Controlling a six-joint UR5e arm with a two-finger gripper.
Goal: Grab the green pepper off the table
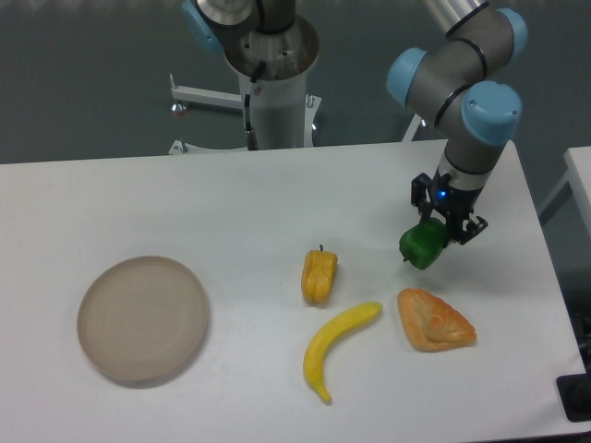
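The green pepper is a small glossy dark-green lump at the right of the white table. My gripper comes down on it from above and is shut on it, its black fingers on either side. The pepper hangs tilted, just above and left of the croissant; it is clear of the tabletop.
A yellow-orange pepper lies mid-table with a banana below it. A golden croissant lies right under the gripper's side. A round beige plate sits at the left. The table's right edge is near the arm.
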